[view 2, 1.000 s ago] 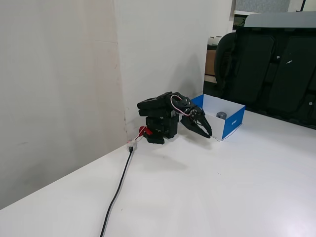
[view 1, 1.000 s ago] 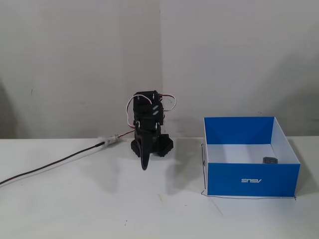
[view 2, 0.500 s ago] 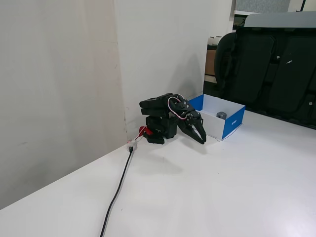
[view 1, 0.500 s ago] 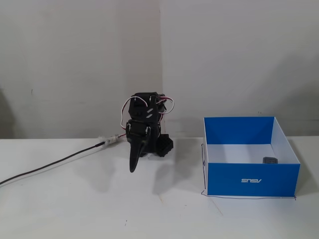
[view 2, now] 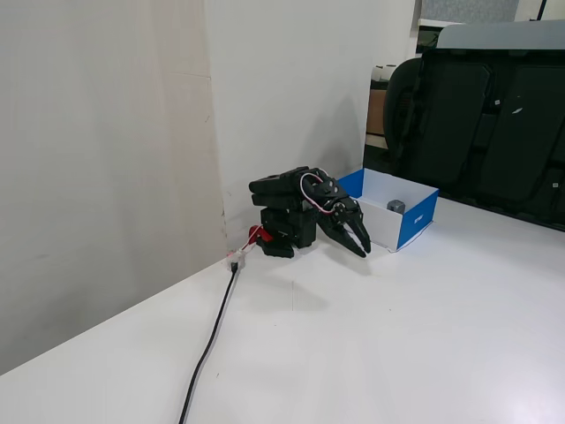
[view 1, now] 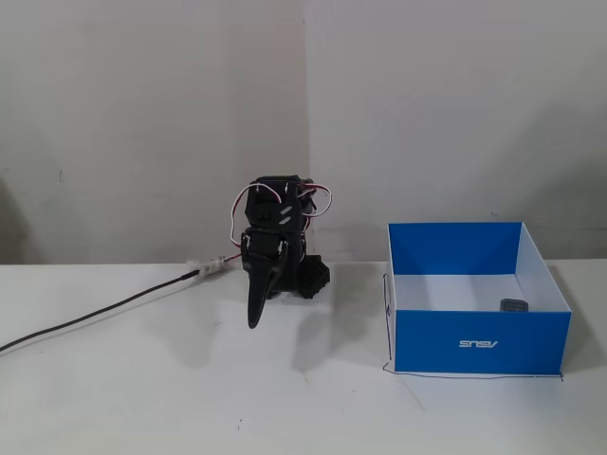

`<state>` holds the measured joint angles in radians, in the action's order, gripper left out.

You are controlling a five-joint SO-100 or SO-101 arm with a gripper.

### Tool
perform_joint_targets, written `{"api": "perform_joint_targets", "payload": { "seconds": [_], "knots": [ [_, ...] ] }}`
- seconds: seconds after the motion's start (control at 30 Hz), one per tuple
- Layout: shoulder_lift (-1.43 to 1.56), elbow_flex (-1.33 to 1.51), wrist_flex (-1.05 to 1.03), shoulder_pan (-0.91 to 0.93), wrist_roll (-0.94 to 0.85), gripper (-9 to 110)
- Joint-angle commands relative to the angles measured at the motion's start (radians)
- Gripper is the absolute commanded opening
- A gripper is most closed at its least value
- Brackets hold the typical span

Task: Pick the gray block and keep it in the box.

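Gripper (view 1: 252,322) swung away from box (view 1: 479,346) since a second earlier, held nearly unmoved over last half second. Fingers slightly parted, nothing held. Gray block (view 1: 514,305) seen resting inside box, near front right corner. Task judged done; arm best parked clear, box left undisturbed.

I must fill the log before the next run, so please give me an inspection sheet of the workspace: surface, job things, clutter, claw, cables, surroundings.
Surface: white table, bare in front of the arm.
Job's things: gray block lies inside the blue box, near its front right corner in a fixed view.
Clutter: nothing seen.
Claw: claw slightly open, empty, pointing forward and slanting down, apart from the box.
Cables: black cable runs along the table to the arm base; white and red wires loop on the arm.
Surroundings: white walls; dark chairs behind the table.
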<state>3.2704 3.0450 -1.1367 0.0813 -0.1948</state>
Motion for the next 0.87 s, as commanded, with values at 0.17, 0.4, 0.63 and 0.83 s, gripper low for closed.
{"api": "perform_joint_targets", "payload": {
  "seconds": [0.17,0.4,0.63,0.83],
  "knots": [
    [0.158,-0.012,-0.003,0.009,-0.008,2],
    [0.158,-0.012,-0.003,0.009,-0.008,0],
    [0.158,-0.012,-0.003,0.009,-0.008,0],
    [0.158,-0.012,-0.003,0.009,-0.008,0]
  ]
}}
